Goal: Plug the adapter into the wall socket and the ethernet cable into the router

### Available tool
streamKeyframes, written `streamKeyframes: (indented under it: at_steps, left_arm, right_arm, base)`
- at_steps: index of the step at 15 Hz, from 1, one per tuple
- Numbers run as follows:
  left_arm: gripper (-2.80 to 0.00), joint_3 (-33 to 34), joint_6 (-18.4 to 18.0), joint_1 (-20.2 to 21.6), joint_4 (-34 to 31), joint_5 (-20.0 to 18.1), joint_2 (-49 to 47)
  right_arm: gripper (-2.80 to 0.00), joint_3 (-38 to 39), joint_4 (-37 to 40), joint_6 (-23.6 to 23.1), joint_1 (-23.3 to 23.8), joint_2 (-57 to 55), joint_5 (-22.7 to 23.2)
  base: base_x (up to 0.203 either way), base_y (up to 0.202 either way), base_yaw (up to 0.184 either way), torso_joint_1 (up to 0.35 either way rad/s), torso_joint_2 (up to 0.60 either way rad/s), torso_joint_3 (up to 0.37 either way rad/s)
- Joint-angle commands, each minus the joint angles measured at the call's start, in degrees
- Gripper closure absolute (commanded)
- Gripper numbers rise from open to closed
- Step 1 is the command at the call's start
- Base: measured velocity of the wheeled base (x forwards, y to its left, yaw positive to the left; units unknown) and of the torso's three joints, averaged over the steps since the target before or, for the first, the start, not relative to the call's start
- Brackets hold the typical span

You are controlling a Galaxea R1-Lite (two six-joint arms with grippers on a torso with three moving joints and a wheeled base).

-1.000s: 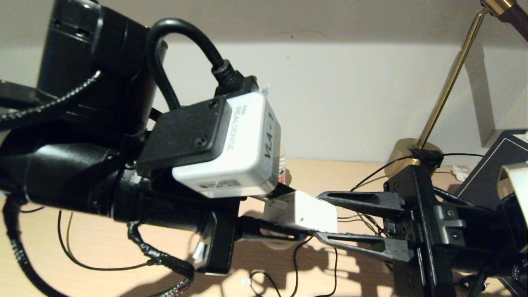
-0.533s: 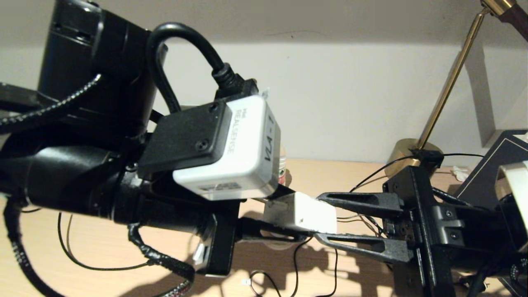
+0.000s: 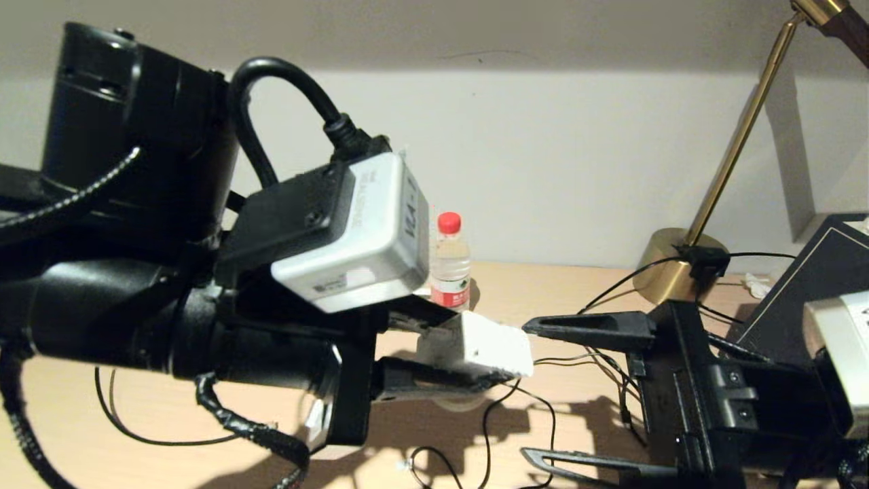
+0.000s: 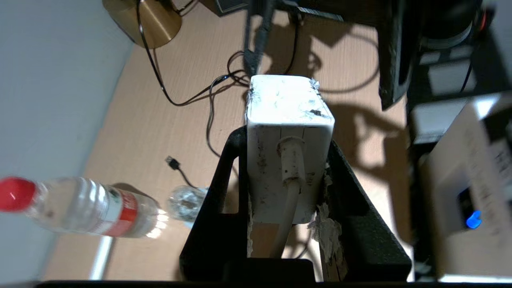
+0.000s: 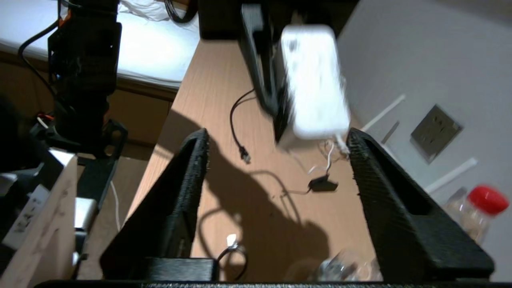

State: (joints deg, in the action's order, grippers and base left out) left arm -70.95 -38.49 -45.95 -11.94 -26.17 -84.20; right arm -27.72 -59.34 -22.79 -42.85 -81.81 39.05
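My left gripper point(image 3: 478, 350) is shut on the adapter point(image 3: 475, 346), a white block held above the desk. Seen from the left wrist, the adapter point(image 4: 288, 120) sits between both fingers of that gripper point(image 4: 286, 138), its white cord point(image 4: 286, 216) running back toward the camera. My right gripper point(image 3: 526, 392) stands open just right of the adapter, apart from it. In the right wrist view this gripper point(image 5: 278, 136) holds nothing, the adapter point(image 5: 316, 84) lies ahead of it, and the grey wall socket point(image 5: 436, 132) is on the wall. The ethernet cable's clear plug point(image 5: 231, 240) lies on the desk. The router's body is hidden.
A red-capped water bottle point(image 3: 449, 261) stands by the wall. A brass lamp base point(image 3: 669, 272) and a dark box point(image 3: 815, 272) sit at the right. A round clear gadget point(image 4: 186, 202), a USB-tipped cable point(image 4: 173, 162) and a black clip point(image 5: 323, 184) lie on the desk point(image 3: 170, 401).
My right gripper has opened, let go of the adapter and moved down a little. My left gripper has shifted left a little with the adapter in it.
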Motion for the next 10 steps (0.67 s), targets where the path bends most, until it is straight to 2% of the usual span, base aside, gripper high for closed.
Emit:
streamKeyframes:
  at_steps: [1, 2, 3, 4, 5, 6, 8, 10]
  left_arm:
    - [0.00, 2.3, 7.1, 0.5, 2.6, -0.3, 2.2]
    - [0.00, 3.9, 13.2, 0.6, 5.1, -0.4, 2.9]
    - [0.00, 6.6, 18.8, 0.9, 8.9, -0.4, 3.4]
    - [0.00, 9.8, 22.8, 2.3, 14.2, -0.3, 3.6]
    - [0.00, 13.2, 25.8, 4.5, 20.2, 0.0, 3.3]
    - [0.00, 16.7, 27.9, 7.0, 26.5, 0.9, 2.4]
    - [0.00, 22.2, 32.4, 10.9, 41.8, 6.2, -2.7]
    - [0.00, 26.2, 37.0, 12.5, 56.8, 16.7, -9.1]
  right_arm:
    - [-2.80, 3.5, -2.4, 1.8, 1.2, 0.9, 0.0]
    - [-2.80, 5.6, -4.8, 4.6, 2.1, 1.7, -1.0]
    - [-2.80, 7.8, -6.5, 6.8, 2.5, 2.7, -4.4]
    - [-2.80, 9.7, -7.4, 7.8, 2.6, 3.9, -10.5]
    - [-2.80, 11.8, -7.7, 8.4, 2.7, 5.9, -17.0]
    - [-2.80, 13.8, -7.9, 9.3, 2.7, 8.5, -21.4]
    - [-2.80, 18.2, -7.7, 11.8, 2.8, 15.7, -30.8]
    - [-2.80, 23.3, -5.1, 13.1, 2.9, 22.1, -46.7]
  base:
    - [0.000, 0.000, 0.000, 0.000, 0.00, 0.000]
    - [0.000, 0.000, 0.000, 0.000, 0.00, 0.000]
    - [0.000, 0.000, 0.000, 0.000, 0.00, 0.000]
    - [0.000, 0.000, 0.000, 0.000, 0.00, 0.000]
    - [0.000, 0.000, 0.000, 0.000, 0.00, 0.000]
    - [0.000, 0.000, 0.000, 0.000, 0.00, 0.000]
    - [0.000, 0.000, 0.000, 0.000, 0.00, 0.000]
    - [0.000, 0.000, 0.000, 0.000, 0.00, 0.000]
